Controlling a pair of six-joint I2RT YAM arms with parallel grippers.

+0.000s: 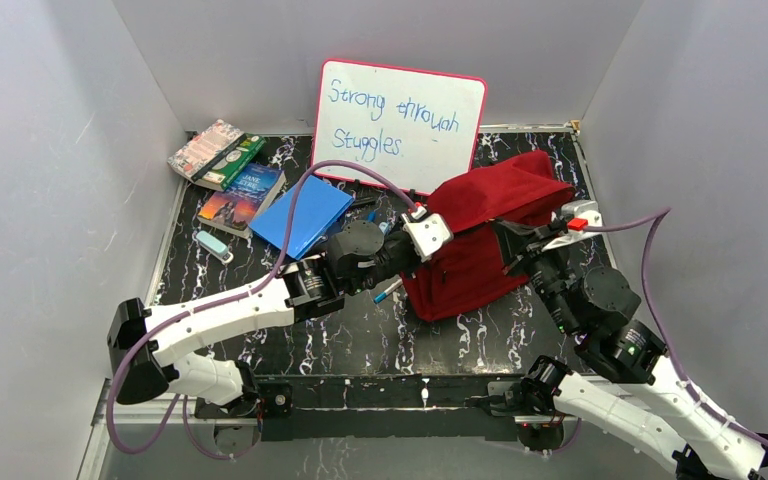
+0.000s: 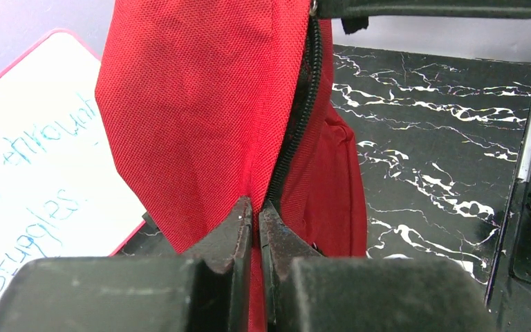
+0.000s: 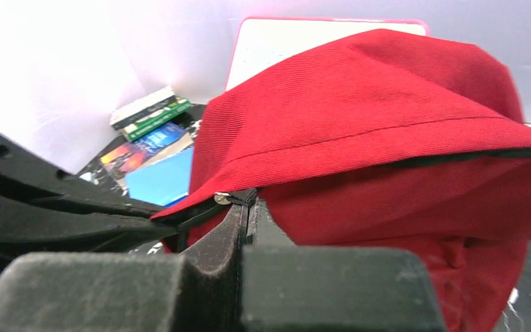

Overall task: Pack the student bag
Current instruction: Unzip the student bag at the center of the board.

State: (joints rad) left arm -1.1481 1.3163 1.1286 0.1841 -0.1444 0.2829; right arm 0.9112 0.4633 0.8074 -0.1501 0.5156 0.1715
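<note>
so far: nothing packed, by the look of it
student bag (image 1: 480,240): slumped right of centre on the bench (image 1: 360,340)
left hand (image 2: 256,214): pinched shut on bag fabric beside the zipper (image 2: 297,131)
right hand (image 3: 247,207): clamped on the bag's zipper edge
to do: books (image 1: 222,160), blue folder (image 1: 303,215) lie outside

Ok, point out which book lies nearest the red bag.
The plain blue book: it lies rightmost, closest to the red bag; the multicoloured book, green book and pale pink book sit further left.
</note>
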